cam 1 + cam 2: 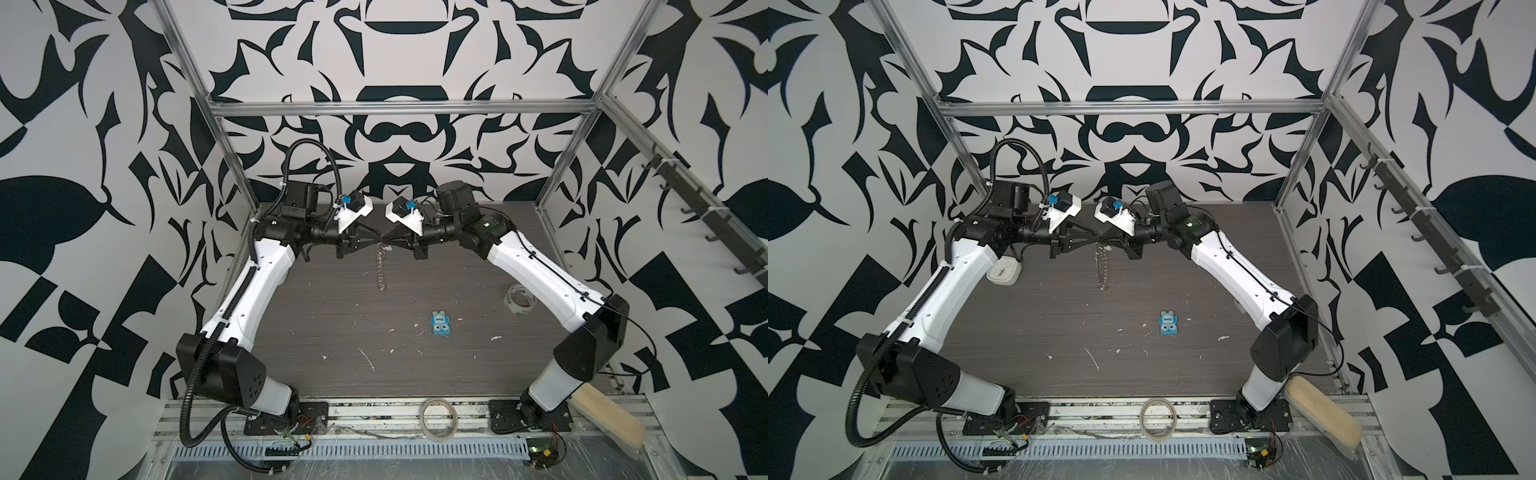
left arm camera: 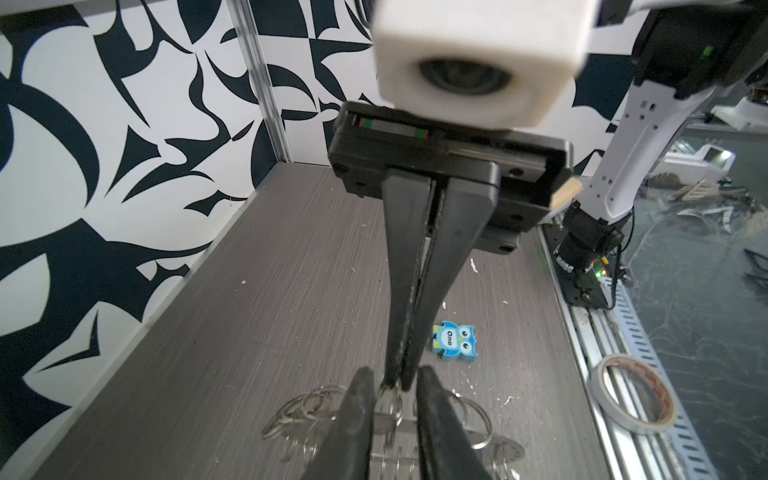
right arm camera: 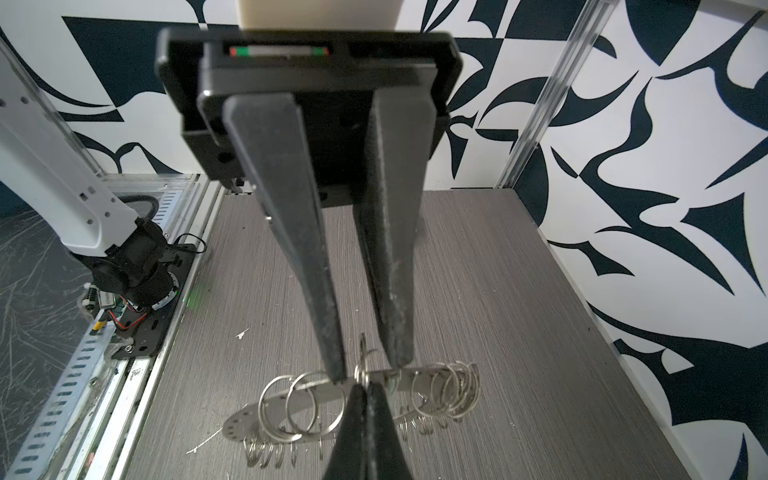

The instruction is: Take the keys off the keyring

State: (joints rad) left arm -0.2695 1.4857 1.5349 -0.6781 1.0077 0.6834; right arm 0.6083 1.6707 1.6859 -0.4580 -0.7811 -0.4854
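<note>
Keyring (image 3: 307, 392): one flat metal disc, hung edge-down in mid-air over the far half of the desk (image 1: 332, 324), btwn the two arms. Split rings (image 3: 455, 390) fringed its rim: three clear on one side, one at the jaws, a bunch overlapped on the other, so no firm count. Keys on it: none seen in any view.

Right gripper (image 2: 392, 384) had its jaws closed on the rim at a small ring, carrying the keyring. Left gripper (image 3: 368, 370) had its jaws a little apart, tips either side of that ring; no clamp seen.

Step, prob.: steadying the disc to work one ring. The next move would need the left jaws to nip just one ring w/o catching neighbours, and prob. a turn of the disc to find a key.

Elsewhere: one blue owl piece (image 1: 441, 323), two tape rolls (image 1: 519, 299) (image 1: 438, 417), one white clock-like box (image 1: 1004, 270), many white flecks.
</note>
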